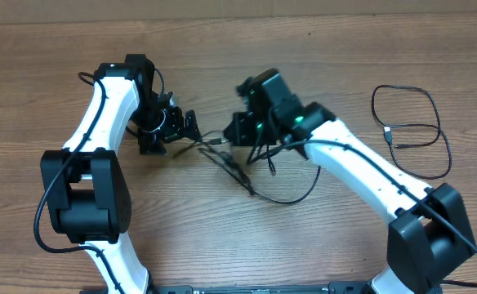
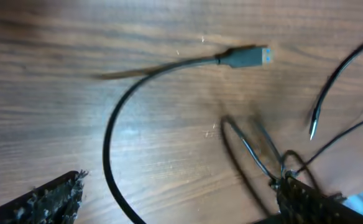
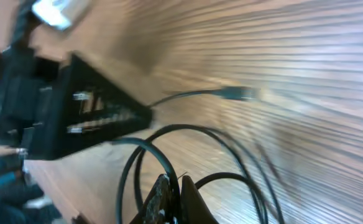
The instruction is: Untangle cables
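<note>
Thin black flexible cables point(image 1: 237, 173), too snarled to count, knot at centre between two grippers; one more looped black cable point(image 1: 414, 131) lies apart, right. Left gripper point(image 1: 181, 133) gapes; right gripper point(image 3: 172, 196) pinches a loop of them.

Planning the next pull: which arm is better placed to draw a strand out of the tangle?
Probably right. The right arm has its jaws shut on the cables, while the left arm has its jaws open, with strands merely lying beside them.

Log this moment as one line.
phase: untangling | left claw: open | right claw: shut on cables | separate cable: lying apart
</note>
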